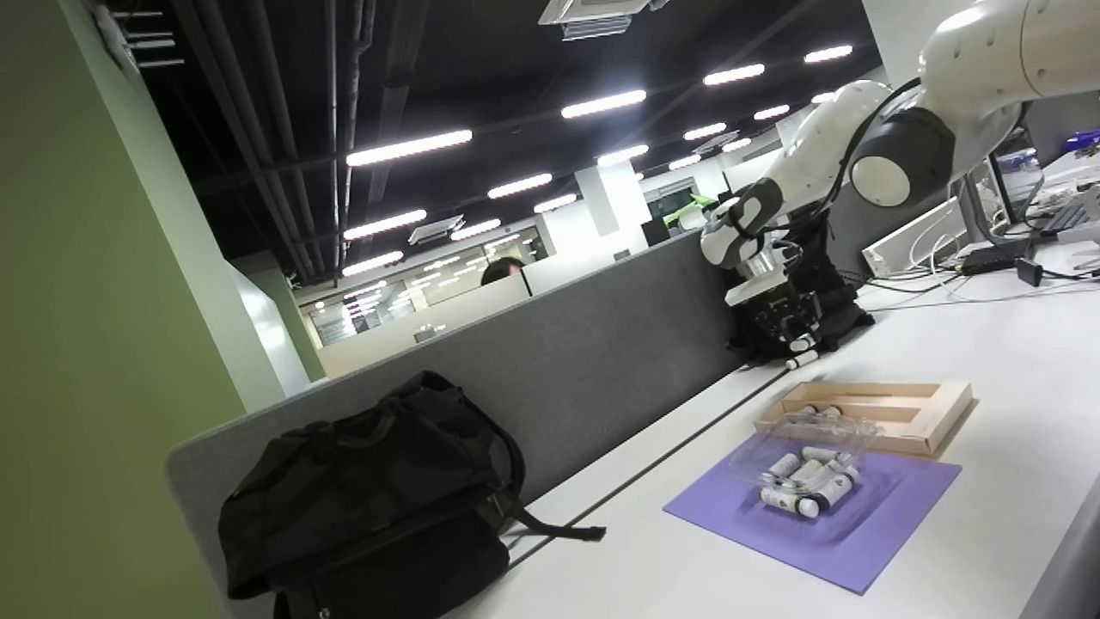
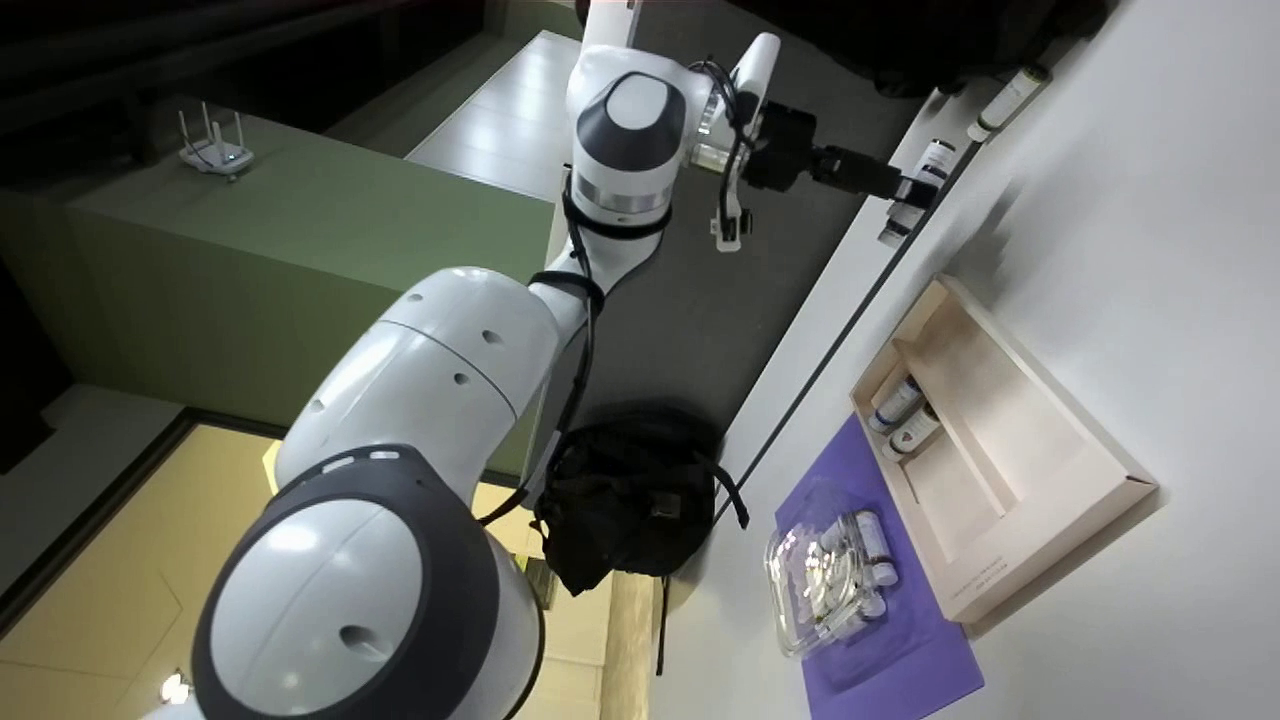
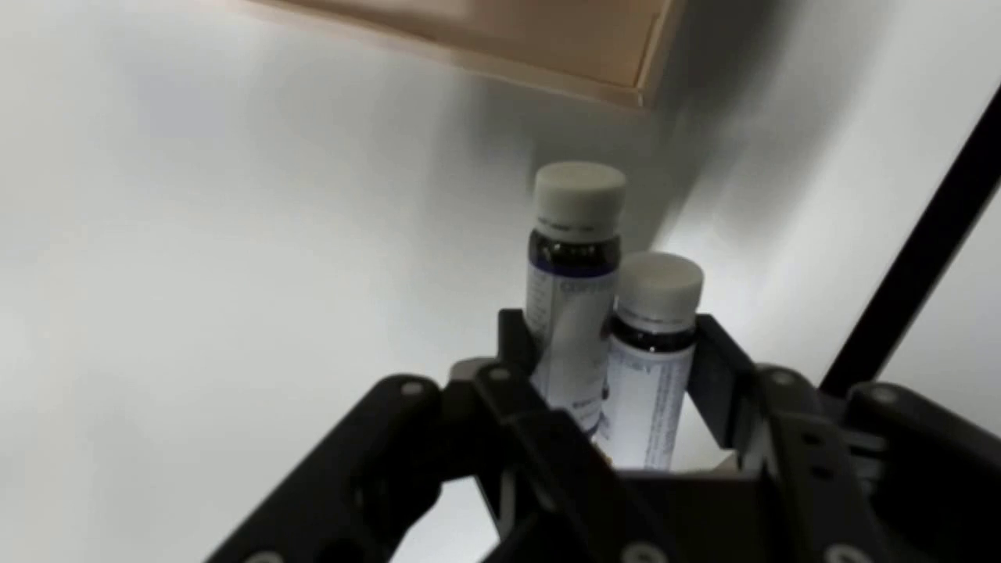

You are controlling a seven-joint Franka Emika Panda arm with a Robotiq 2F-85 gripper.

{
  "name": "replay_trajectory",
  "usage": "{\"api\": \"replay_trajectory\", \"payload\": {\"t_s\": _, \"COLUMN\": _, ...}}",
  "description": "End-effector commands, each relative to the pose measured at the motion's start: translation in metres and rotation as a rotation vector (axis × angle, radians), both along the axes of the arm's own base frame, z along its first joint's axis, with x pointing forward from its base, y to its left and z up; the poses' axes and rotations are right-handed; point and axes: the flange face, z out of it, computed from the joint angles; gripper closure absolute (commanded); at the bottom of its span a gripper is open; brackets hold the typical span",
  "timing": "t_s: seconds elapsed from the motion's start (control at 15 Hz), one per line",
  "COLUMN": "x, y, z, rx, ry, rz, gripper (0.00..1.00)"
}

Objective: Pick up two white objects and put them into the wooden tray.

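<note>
Two small white-labelled bottles with white caps, a taller-looking one (image 3: 575, 328) and a lower one (image 3: 653, 375), stand side by side between my gripper's (image 3: 610, 352) fingers in the wrist view. The fingers press on their outer sides; their lower ends are hidden. In an exterior view my gripper (image 2: 908, 190) holds them at the far end of the table, apparently raised, with a shadow to the side. The wooden tray (image 2: 1070, 395) lies nearer, and its corner (image 3: 539, 72) shows at the top of the wrist view. Two bottles (image 2: 897, 402) (image 2: 914, 432) lie in its narrow compartment.
Another white bottle (image 2: 1005, 103) lies on the table beyond my gripper. A clear plastic box (image 2: 800, 590) with several bottles rests on the purple mat (image 1: 902, 516) beside the tray. A grey partition (image 1: 601, 361) and black backpacks (image 1: 369, 507) line the table's back edge.
</note>
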Motion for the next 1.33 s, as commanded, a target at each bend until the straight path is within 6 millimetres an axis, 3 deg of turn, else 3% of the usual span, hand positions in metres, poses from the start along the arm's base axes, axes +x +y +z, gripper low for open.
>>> {"api": "replay_trajectory", "payload": {"t_s": 0.0, "x": -0.012, "y": 0.017, "z": 0.014, "rx": 0.062, "ry": 0.124, "rz": 0.046, "gripper": 0.66}}
{"api": "replay_trajectory", "payload": {"t_s": 0.4, "x": -0.03, "y": 0.055, "z": -0.009, "rx": 0.122, "ry": 0.325, "rz": 0.094, "gripper": 0.66}}
{"api": "replay_trajectory", "payload": {"t_s": 0.73, "x": -0.034, "y": 0.086, "z": -0.025, "rx": 0.161, "ry": 0.39, "rz": 0.136, "gripper": 0.66}}
{"api": "replay_trajectory", "payload": {"t_s": 1.27, "x": -0.042, "y": 0.097, "z": -0.057, "rx": 0.179, "ry": 0.431, "rz": 0.16, "gripper": 0.66}}
